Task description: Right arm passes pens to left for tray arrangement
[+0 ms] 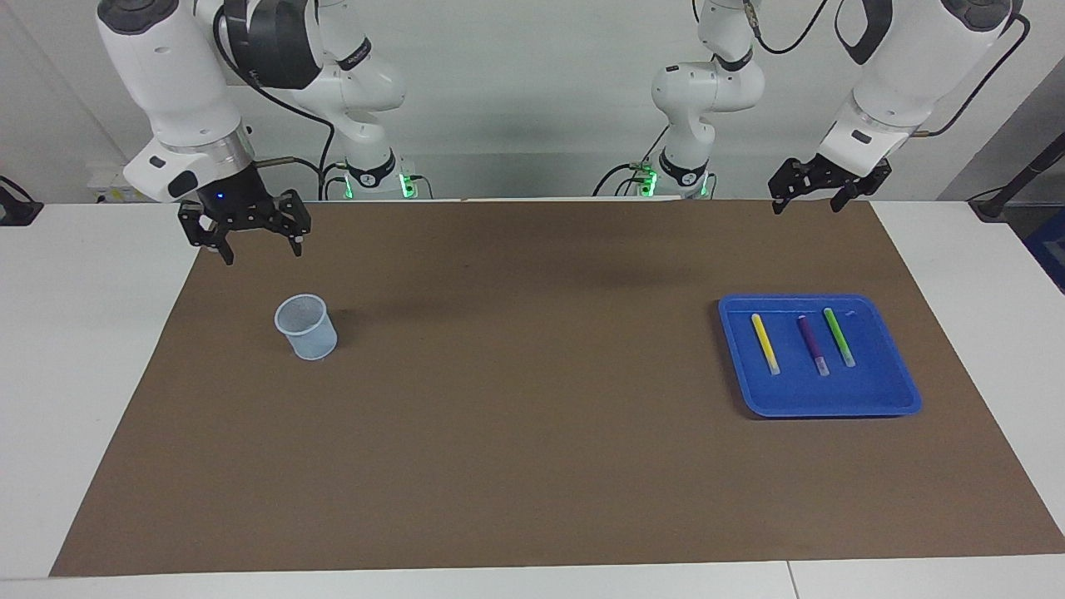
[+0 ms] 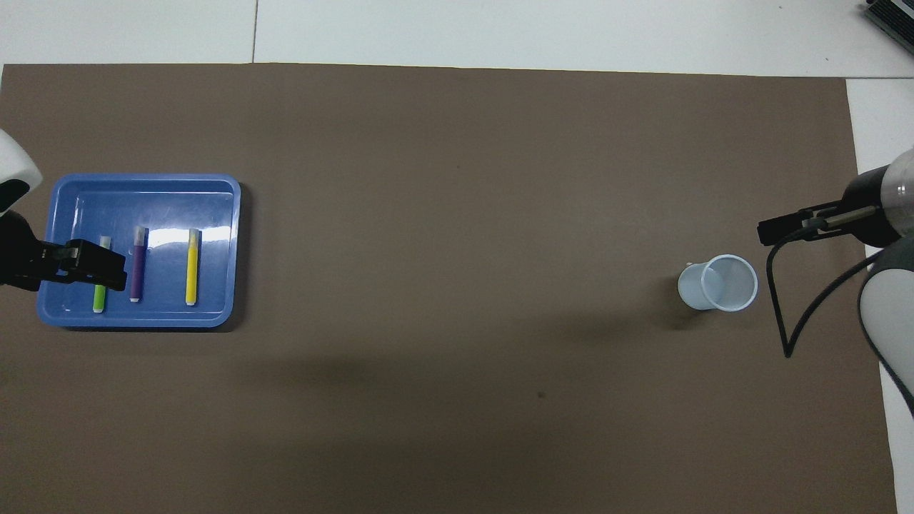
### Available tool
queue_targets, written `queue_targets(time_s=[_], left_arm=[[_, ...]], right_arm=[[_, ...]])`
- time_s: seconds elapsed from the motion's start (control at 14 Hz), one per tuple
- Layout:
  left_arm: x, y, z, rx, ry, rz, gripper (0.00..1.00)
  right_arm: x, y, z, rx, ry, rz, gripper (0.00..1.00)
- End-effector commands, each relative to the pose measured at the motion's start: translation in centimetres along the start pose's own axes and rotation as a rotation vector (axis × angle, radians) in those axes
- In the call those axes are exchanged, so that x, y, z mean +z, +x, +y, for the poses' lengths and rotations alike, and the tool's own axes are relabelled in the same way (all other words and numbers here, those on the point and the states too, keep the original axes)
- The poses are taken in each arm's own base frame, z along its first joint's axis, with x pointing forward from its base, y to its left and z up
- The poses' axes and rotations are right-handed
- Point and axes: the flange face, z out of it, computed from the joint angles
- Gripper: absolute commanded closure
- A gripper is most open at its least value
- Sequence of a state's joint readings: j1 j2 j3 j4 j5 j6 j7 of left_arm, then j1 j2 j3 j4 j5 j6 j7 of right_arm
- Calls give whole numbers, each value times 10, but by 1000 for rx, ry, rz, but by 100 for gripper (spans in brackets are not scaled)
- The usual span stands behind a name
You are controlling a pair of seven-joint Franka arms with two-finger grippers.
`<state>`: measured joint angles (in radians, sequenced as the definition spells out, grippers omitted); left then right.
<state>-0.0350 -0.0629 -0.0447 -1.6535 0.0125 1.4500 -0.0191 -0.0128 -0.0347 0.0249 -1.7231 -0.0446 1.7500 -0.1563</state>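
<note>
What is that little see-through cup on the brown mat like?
The small translucent pale-blue plastic cup stands upright and open-topped on the brown mat, toward the right arm's end of the table. It widens slightly to a rolled rim, looks empty, and holds no pens. Nothing touches it but the mat.

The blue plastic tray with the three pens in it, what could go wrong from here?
1. The blue plastic tray lies at the brown mat's edge; a nudge from the left gripper raised above could shift it.
2. The purple pen and green pen lie close; one may roll.
3. The right gripper hangs open near the translucent cup, which could tip.
</note>
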Motion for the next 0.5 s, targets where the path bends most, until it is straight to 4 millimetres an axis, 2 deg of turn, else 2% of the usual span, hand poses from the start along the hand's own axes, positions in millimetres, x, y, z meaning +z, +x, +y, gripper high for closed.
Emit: queue_targets(time_s=[0.0,0.29,0.43], left_arm=[[-1,-7,-1,11,3,-7,0],[-1,-7,-2,9,-2,-2,0],[0,-6,-9,-6,-22,-2,0]], right_arm=[[-3,-4,1,6,6,7,0],[-4,-7,3,10,7,-7,0],[-26,-6,1,8,7,-7,0]])
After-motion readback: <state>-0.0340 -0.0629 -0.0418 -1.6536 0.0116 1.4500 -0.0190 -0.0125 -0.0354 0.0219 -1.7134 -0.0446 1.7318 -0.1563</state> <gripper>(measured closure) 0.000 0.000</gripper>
